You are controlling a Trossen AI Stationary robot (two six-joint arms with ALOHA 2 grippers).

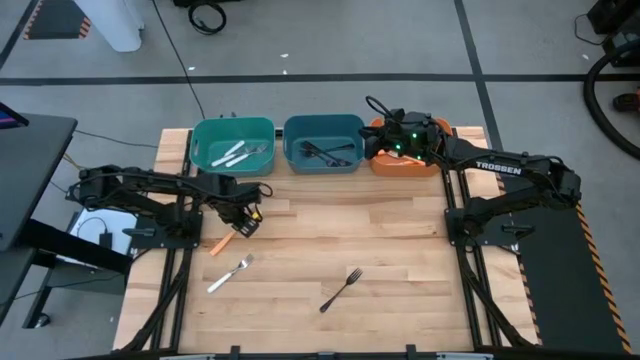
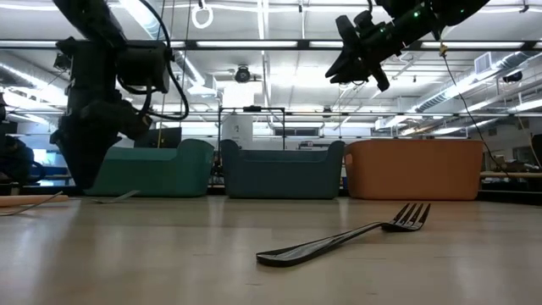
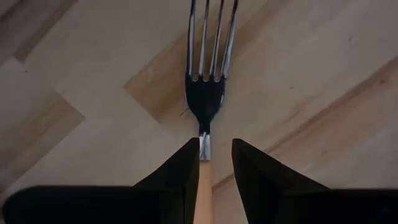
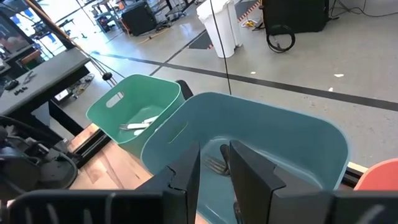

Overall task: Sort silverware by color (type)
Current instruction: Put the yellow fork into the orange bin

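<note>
An orange-handled fork [image 1: 222,243] with a silver head [image 3: 208,106] lies flat on the wooden table. My left gripper [image 1: 245,222] is down at it and open [image 3: 216,155], one finger on each side of the fork's neck. A gap shows beside one finger. My right gripper [image 1: 380,143] hangs high [image 2: 357,59] over the blue bin's [image 4: 292,143] orange-side end, empty, fingers slightly apart [image 4: 214,165]. A white fork [image 1: 230,273] and a black fork [image 1: 342,290] lie flat on the table nearer the front edge.
Three bins stand in a row at the table's far edge: teal [image 1: 197,145] holding white cutlery, blue [image 1: 290,140] holding black cutlery, orange [image 1: 405,166]. The black fork [image 2: 347,237] lies in the near middle. Bare wood lies between the bins and the forks.
</note>
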